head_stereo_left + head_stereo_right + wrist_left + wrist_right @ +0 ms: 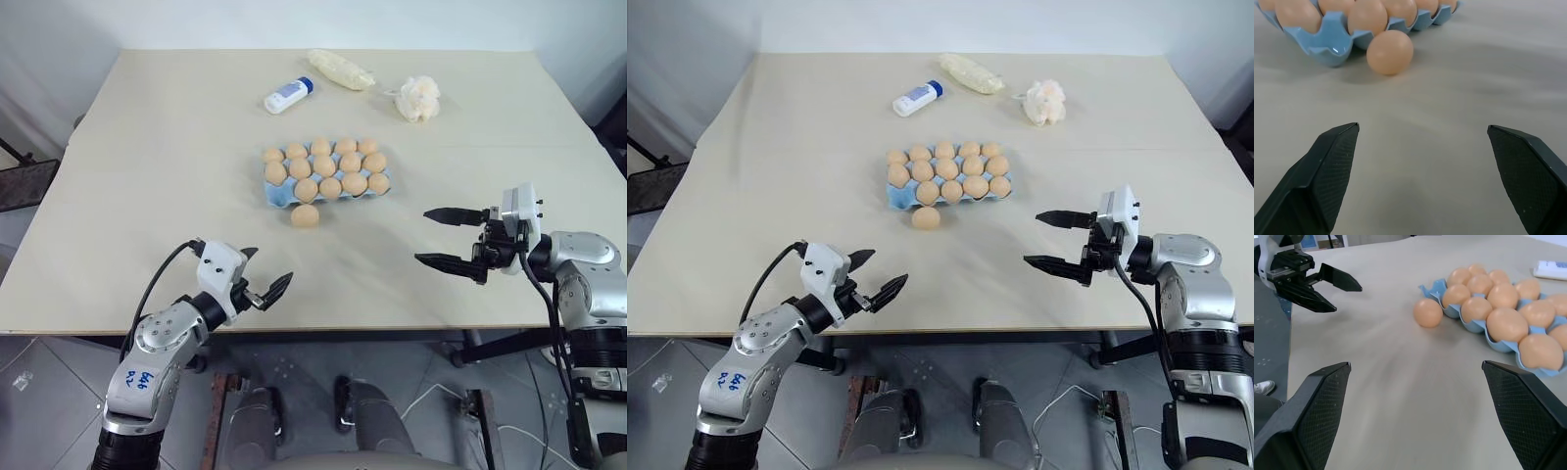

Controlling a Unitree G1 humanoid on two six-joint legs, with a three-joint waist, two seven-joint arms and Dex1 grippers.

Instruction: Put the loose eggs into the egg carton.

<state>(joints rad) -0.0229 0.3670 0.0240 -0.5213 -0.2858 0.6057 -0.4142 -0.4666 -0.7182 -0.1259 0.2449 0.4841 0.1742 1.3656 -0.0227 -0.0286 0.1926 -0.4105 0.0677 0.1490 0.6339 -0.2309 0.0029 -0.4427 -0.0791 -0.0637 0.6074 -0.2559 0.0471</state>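
Note:
The light blue egg carton point(278, 197) sits mid-table, filled with tan eggs except for one bare cup at its near left corner point(1334, 46). One loose egg point(306, 215) lies on the table just in front of that corner, touching or nearly touching the carton's edge point(1427, 313). My left gripper point(272, 266) hovers open and empty near the table's front edge, left of and nearer than the egg, pointing toward it point(1390, 52). My right gripper point(422, 235) is open and empty, off to the right of the carton and pointing left.
At the back of the table lie a white bottle with a blue cap point(288, 95), a pale wrapped roll point(340, 70) and a lumpy white wad point(418, 98). Bare tabletop stretches between both grippers and the carton.

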